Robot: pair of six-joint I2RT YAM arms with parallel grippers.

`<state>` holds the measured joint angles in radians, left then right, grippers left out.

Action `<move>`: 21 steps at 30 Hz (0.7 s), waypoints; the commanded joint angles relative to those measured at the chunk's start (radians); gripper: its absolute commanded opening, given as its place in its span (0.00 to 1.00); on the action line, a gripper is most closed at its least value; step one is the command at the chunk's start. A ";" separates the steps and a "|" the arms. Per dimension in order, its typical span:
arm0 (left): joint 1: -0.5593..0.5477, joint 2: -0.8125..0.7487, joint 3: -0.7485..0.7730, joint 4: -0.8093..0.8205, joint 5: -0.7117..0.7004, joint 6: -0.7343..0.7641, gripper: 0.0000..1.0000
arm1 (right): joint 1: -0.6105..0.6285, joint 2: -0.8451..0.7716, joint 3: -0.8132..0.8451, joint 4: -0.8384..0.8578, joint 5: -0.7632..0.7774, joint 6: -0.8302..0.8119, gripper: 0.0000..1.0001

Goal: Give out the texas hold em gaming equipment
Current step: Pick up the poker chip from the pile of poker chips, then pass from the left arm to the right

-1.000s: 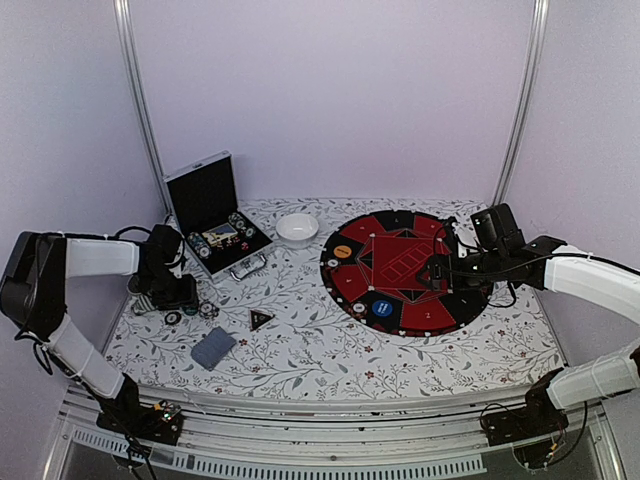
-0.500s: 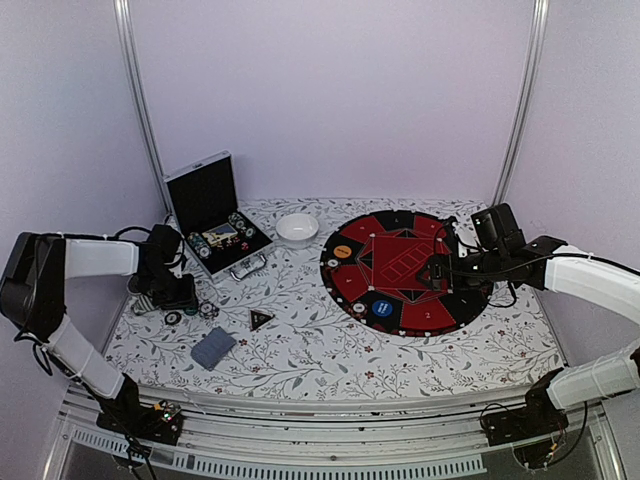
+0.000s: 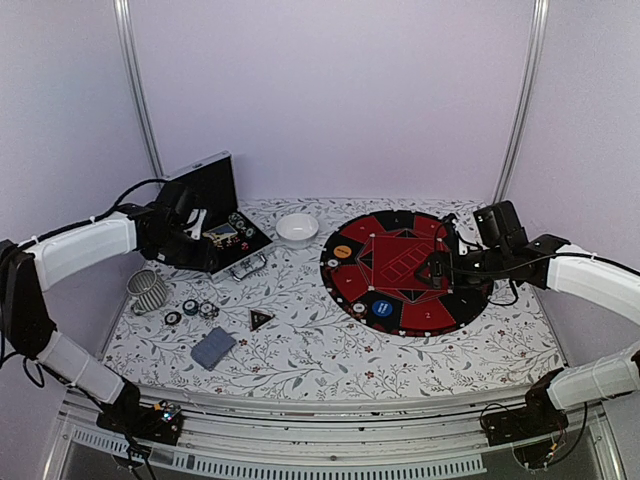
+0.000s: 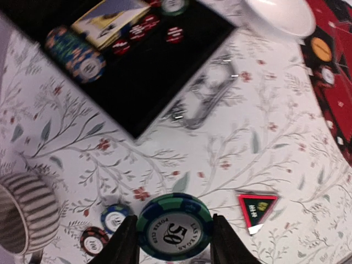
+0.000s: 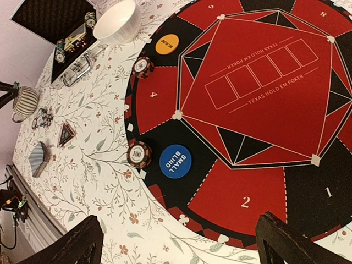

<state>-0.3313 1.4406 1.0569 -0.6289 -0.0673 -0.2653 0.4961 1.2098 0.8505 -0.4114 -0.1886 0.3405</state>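
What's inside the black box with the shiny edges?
Inside the black case you can see a row of stripy chips, a few red dice and a flat yellowish pack. The far end runs off the wrist picture, and the left arm hides part from above.

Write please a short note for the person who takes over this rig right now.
Left gripper: shut on a green chip, held above the table beside the case.
Right gripper: open, empty, over the round mat.
Done: orange disc, blue disc and two chip piles lie on the mat.
Left to do: place the held chip; loose chips by the striped cup, stored chips in the case and the card deck wait.
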 commanded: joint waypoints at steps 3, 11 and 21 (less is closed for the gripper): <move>-0.295 0.057 0.210 -0.147 0.106 0.189 0.00 | -0.004 -0.016 0.062 0.070 -0.164 0.068 0.98; -0.574 0.102 0.357 -0.207 0.202 0.342 0.00 | 0.069 0.088 -0.032 0.450 -0.432 0.316 0.72; -0.668 0.125 0.382 -0.210 0.263 0.427 0.00 | 0.239 0.338 0.067 0.735 -0.623 0.463 0.62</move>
<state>-0.9848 1.5433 1.4067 -0.8234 0.1715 0.1104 0.7021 1.4925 0.8669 0.1287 -0.6933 0.6987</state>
